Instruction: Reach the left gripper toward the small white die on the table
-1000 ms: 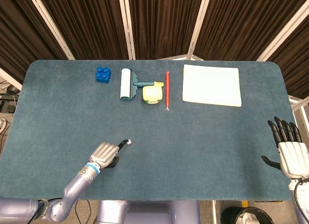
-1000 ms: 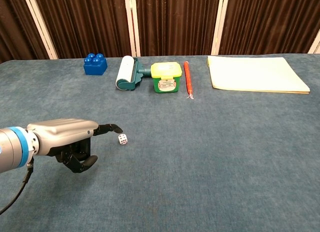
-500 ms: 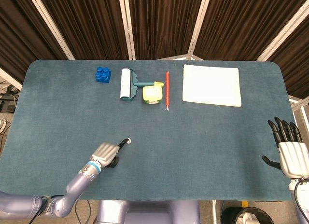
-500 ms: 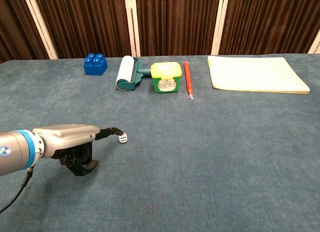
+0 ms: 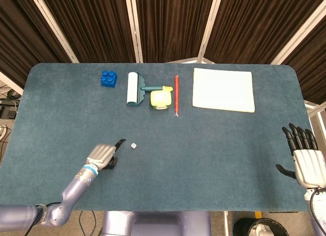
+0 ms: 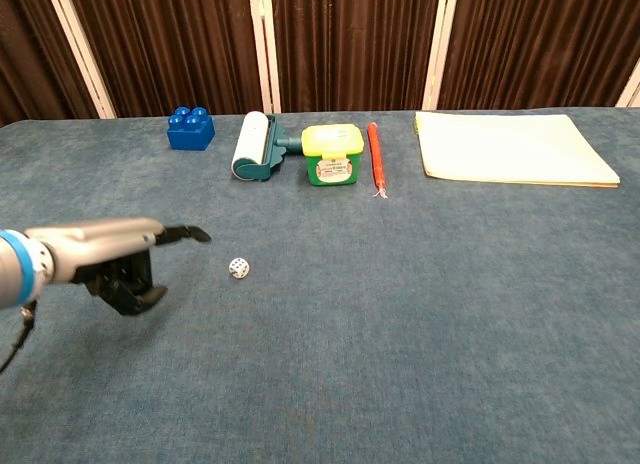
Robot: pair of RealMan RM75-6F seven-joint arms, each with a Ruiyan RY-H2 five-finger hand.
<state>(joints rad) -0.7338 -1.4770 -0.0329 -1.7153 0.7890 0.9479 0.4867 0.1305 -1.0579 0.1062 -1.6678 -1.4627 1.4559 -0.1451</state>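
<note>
My left hand (image 5: 102, 155) holds nothing, one finger stretched out, the rest curled under. The die (image 5: 133, 145) sits just beyond that fingertip, apart, far from my right hand (image 5: 306, 162).

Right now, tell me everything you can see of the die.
The die is a small white cube with dark pips; the count on each face is too small to read. It looks like hard plastic. It rests alone on the blue cloth of the table, in the near left part, in front of the roller. Nothing touches it: the left hand is beside it on its left, one finger stretched toward it, with a clear gap between.
</note>
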